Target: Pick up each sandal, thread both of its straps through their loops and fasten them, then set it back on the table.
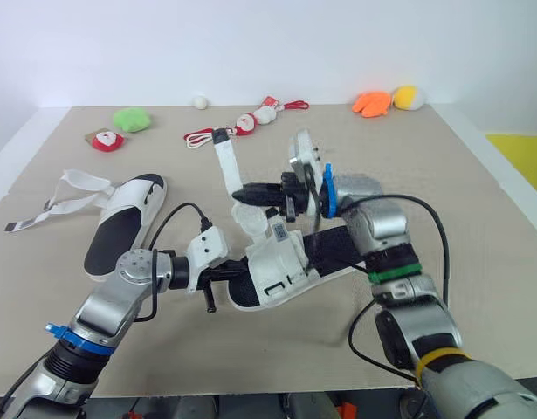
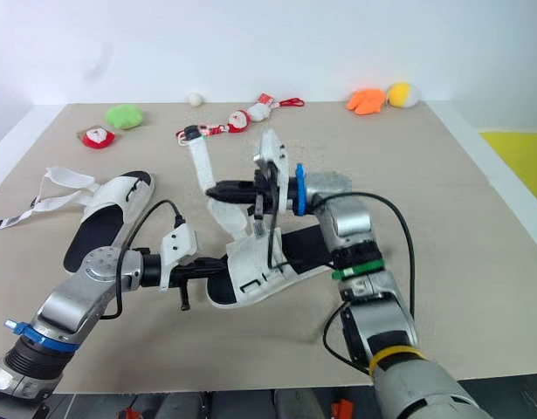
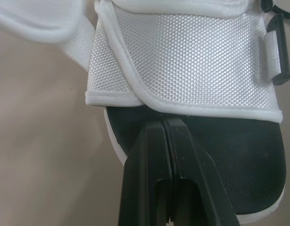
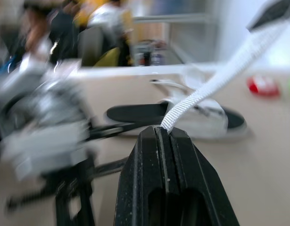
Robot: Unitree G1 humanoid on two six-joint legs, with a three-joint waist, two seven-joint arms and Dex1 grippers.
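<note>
Left tool (image 3: 166, 123) shut, resting on sandal (image 3: 192, 56) insole, right tool (image 4: 164, 132) tight on strap (image 4: 215, 80).

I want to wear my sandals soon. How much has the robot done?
Nothing is fastened yet. The left gripper presses on the near sandal, and the right gripper holds its strap up, unfastened. The other sandal lies on the table, straps loose. Both sandals are left to finish.

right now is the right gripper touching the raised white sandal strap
Touching. The right wrist view shows the white strap pinched between the shut fingers of the right gripper, emerging straight from their tips.
</note>
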